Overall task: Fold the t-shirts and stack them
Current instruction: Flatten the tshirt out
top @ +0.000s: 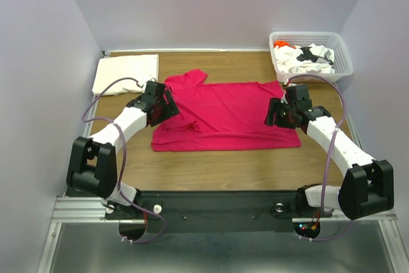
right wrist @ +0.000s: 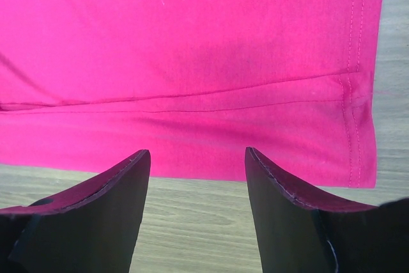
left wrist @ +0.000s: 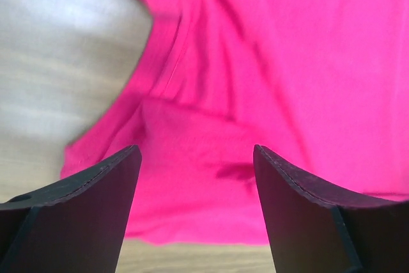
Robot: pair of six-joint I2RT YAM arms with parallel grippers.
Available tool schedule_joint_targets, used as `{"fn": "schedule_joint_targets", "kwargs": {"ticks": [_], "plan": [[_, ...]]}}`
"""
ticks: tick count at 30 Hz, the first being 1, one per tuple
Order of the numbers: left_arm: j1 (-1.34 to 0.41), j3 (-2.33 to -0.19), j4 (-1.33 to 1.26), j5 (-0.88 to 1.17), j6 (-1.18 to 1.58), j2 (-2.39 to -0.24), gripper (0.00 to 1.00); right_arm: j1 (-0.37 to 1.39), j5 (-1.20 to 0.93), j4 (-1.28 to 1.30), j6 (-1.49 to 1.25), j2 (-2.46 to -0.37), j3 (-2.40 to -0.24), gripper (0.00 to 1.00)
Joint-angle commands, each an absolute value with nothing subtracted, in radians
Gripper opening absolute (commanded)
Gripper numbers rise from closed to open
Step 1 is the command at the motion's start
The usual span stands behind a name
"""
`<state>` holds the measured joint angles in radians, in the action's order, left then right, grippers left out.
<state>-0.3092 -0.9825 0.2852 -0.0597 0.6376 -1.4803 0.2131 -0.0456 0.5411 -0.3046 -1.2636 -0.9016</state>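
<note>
Plain magenta-red t-shirt [top: 230, 112], cream-white t-shirt [top: 126, 73], perhaps black-printed white shirts [top: 305, 59].

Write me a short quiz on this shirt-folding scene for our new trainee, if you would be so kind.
1. Which corner of the table holds the folded cream t-shirt? A: far left. B: far right. C: near right.
2. True or false: the right gripper is clamped on the magenta t-shirt.
3. Fill in: the crumpled white and orange shirts lie in the white ____.

Key:
1. A.
2. False; it and the left gripper stand open over the shirt.
3. basket.
</note>
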Motion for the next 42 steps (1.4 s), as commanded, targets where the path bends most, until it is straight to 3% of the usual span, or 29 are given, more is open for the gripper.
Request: {"fn": "schedule_joint_targets", "kwargs": {"ticks": [1,9,20,30,33,42], "plan": [[-0.321,-0.919,0.307,-0.103,0.644,-1.472,0.83,0.218,-0.072,0.508,-0.278,-1.262,-0.902,0.67],[-0.333,-0.959,0.267,-0.104,0.632,-1.568,0.82,0.218,-0.086,0.503,-0.275,-1.255,-0.896,0.67],[-0.351,-0.986,0.267,-0.075,0.618,-1.621,0.69,0.218,-0.074,0.505,-0.285,-1.220,-0.877,0.67],[-0.353,-1.054,0.285,-0.103,0.609,-1.637,0.41,0.218,-0.071,0.505,-0.287,-1.216,-0.877,0.67],[-0.353,-1.074,0.291,-0.103,0.609,-1.651,0.28,0.216,-0.071,0.505,-0.285,-1.213,-0.876,0.67],[-0.350,-1.129,0.307,-0.117,0.598,-1.700,0.14,0.218,-0.071,0.506,-0.284,-1.209,-0.864,0.67]]}}
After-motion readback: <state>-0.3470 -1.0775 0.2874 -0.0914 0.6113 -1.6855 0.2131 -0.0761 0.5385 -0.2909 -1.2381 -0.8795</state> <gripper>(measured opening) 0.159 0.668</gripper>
